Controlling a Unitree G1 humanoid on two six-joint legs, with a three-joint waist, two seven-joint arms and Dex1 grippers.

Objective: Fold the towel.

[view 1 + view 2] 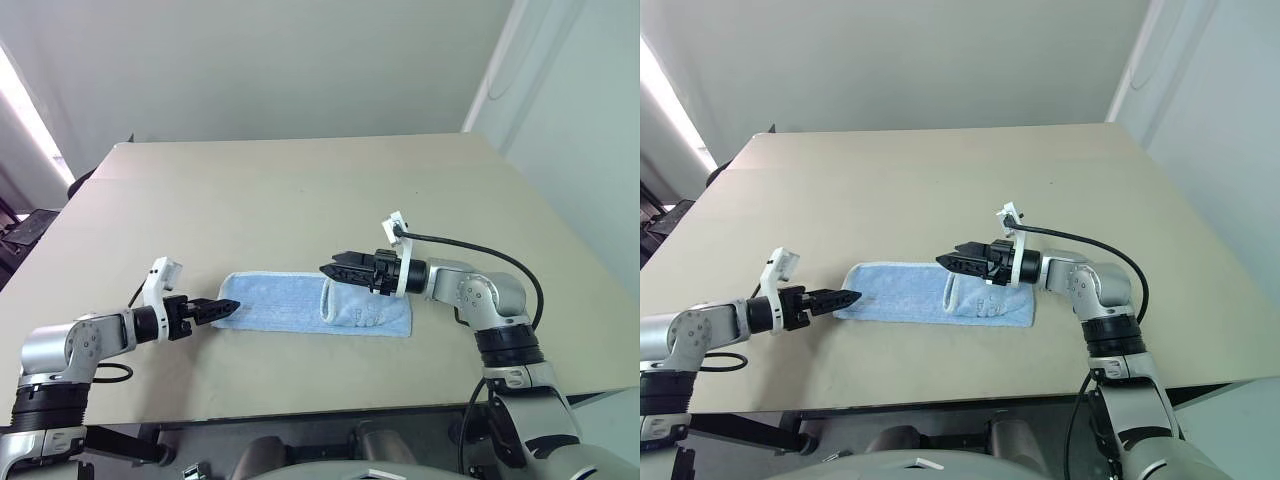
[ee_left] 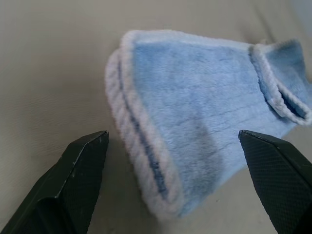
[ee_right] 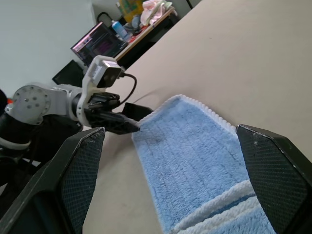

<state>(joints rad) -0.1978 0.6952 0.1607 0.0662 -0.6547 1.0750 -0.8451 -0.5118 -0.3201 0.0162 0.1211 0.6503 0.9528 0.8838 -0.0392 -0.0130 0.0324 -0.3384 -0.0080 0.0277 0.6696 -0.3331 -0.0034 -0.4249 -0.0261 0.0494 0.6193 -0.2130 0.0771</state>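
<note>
The towel (image 1: 312,303) lies folded into a long strip on the tabletop (image 1: 300,190), its right end turned back over itself. The left gripper (image 1: 226,310) reaches in slanting downward at the towel's left end, fingers spread wide and empty. The right gripper (image 1: 334,268) hovers above the doubled right end, pointing left, fingers also wide and holding nothing.

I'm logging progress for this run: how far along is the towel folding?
Done: the towel lies on the table as a long narrow strip, already doubled lengthwise, its right end turned over onto itself. In hand: nothing; the left gripper at its left end and the right gripper above the turned end are both open. Left: probably folding the strip shorter.
</note>
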